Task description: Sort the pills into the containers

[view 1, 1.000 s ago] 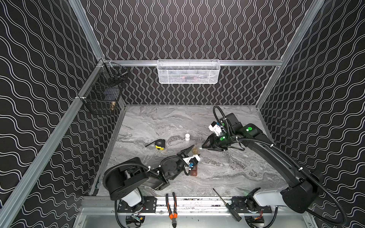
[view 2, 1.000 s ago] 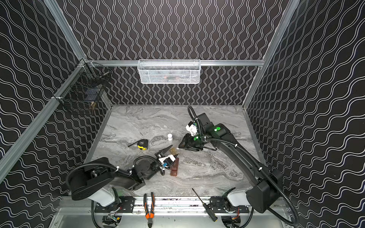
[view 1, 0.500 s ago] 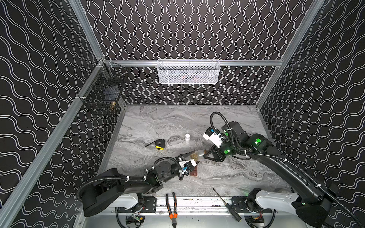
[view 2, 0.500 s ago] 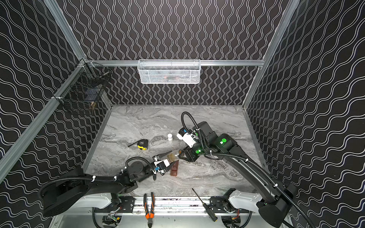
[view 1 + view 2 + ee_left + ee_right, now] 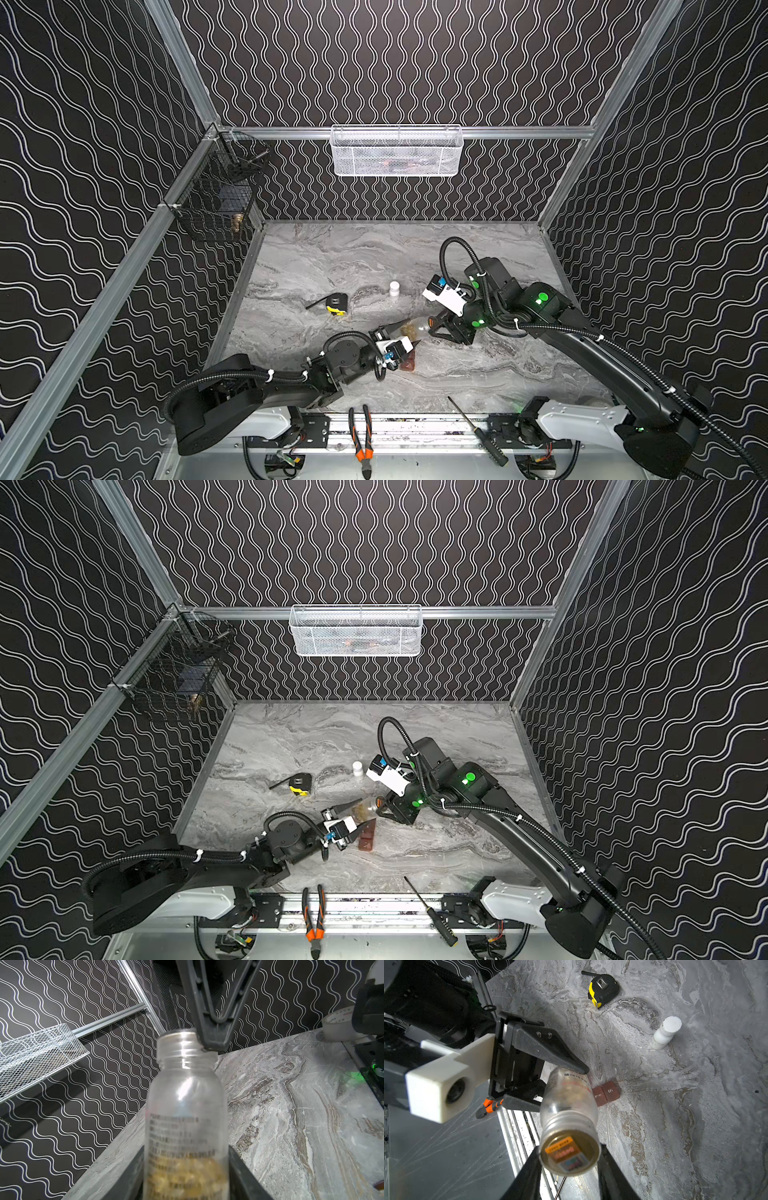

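**A:** The left arm (image 5: 291, 392) lies low and stretched out. The left gripper (image 5: 409, 332) is clamped on the bottle (image 5: 566, 1101), body between the jaws, neck poking out beyond their tips.

**B:** And the right arm (image 5: 602, 361) reaches in with its wrist bent. The right gripper (image 5: 434, 326) meets the other tip to tip, jaws partly apart on either side of that neck. Squeezing? Hard to say.

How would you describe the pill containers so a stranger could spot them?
On the marble table, look towards the front, just under the clear bottle held in the air. The containers are a flat reddish-brown strip of joined squares with small white marks, unlike the white bottle and yellow tape measure behind.
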Motion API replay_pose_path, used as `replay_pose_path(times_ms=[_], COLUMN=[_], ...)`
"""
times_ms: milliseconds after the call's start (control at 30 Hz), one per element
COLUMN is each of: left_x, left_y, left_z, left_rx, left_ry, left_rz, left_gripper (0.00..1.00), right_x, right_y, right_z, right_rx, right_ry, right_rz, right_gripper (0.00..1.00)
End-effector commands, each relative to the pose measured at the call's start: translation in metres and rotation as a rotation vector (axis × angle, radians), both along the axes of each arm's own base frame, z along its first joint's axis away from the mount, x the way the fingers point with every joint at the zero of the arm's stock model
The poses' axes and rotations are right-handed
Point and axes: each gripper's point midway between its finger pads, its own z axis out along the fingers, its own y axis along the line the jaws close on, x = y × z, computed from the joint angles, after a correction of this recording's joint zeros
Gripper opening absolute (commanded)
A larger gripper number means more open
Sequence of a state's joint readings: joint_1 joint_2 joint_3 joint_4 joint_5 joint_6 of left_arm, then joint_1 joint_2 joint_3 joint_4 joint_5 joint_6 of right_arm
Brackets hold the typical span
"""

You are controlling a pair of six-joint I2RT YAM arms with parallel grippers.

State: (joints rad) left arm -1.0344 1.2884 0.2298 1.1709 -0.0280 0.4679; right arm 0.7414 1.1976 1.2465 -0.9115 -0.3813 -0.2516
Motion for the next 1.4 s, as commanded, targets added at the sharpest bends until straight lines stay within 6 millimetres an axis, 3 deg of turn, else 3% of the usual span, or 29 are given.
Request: replay_pose_path(times_ms=[0, 567, 1000, 1367], left_x=[0.0, 0.002, 0.003, 0.004], left_y=[-0.003, -0.007, -0.007, -0.009], left_z=[0.003, 0.008, 0.009, 0.008], left_rx=[-0.001, -0.013, -0.016, -0.027], left_ry=[-0.016, -0.032, -0.032, -0.032], left_rz=[-0.008, -0.007, -0.006, -0.004], left_gripper=[0.0, 0.0, 0.0, 0.0], right_x=[0.002, 0.0, -0.001, 0.008], right_y=[0.003, 0.0, -0.001, -0.001], right_z=[0.005, -0.003, -0.003, 0.009], right_rx=[0.008, -0.022, -0.022, -0.003], right_ry=[-0.034, -0.024, -0.022, -0.035], right_rz=[0.026, 0.037, 0.029, -0.037], right_gripper=[0.35, 0.46, 0.62, 0.78])
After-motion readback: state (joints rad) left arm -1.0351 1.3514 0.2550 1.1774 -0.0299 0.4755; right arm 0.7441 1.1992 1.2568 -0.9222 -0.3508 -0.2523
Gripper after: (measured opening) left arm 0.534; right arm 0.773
